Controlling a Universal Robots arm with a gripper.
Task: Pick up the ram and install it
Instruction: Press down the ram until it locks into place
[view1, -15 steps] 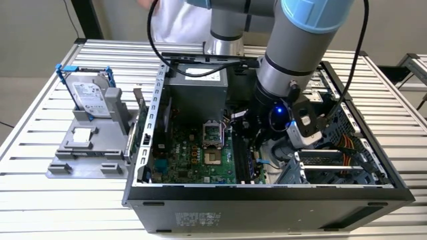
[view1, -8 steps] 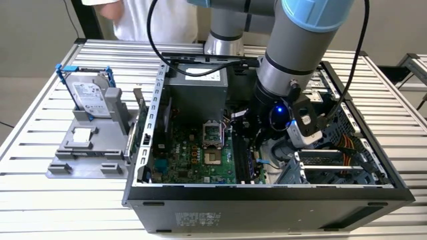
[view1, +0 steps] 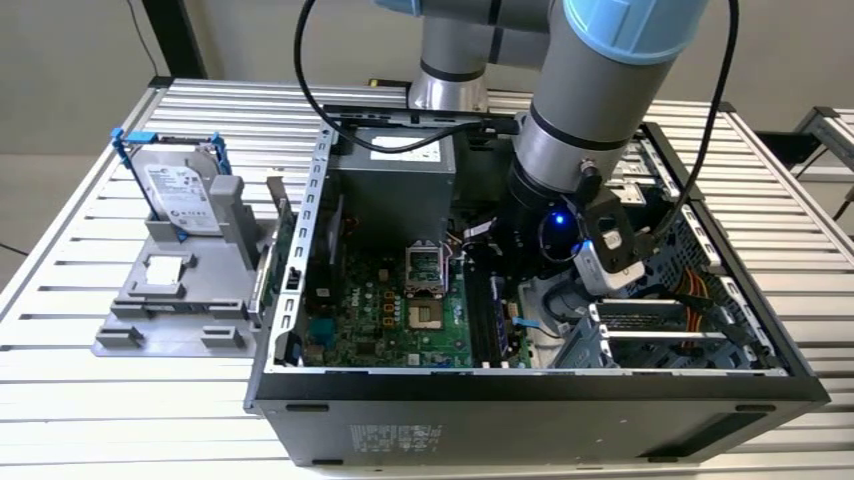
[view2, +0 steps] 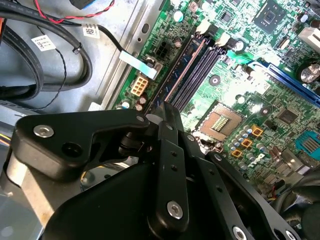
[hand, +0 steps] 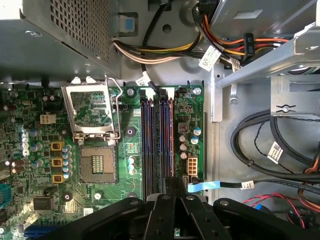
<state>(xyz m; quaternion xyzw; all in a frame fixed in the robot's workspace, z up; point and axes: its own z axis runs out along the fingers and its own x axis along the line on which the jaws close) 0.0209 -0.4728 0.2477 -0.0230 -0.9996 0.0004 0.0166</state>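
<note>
The ram (view2: 182, 62), a thin bluish stick, stands on edge in the outermost of the long black slots (hand: 159, 140), beside the board's edge. It runs straight into my gripper (view2: 169, 111), whose black fingers are shut together over its near end. That end is hidden beneath the fingers. In the first wrist view the gripper (hand: 175, 181) sits over the same outer slots. In the exterior view the arm reaches down into the open computer case (view1: 534, 385), with the gripper (view1: 507, 285) low over the motherboard (view1: 387, 310).
A grey fixture (view1: 174, 300) on the exterior view's left holds a silver hard drive in a blue frame (view1: 180, 190). Inside the case are the power supply (view1: 394, 185), the open processor socket (hand: 97, 165), and bundled cables (hand: 270, 145) beside the slots.
</note>
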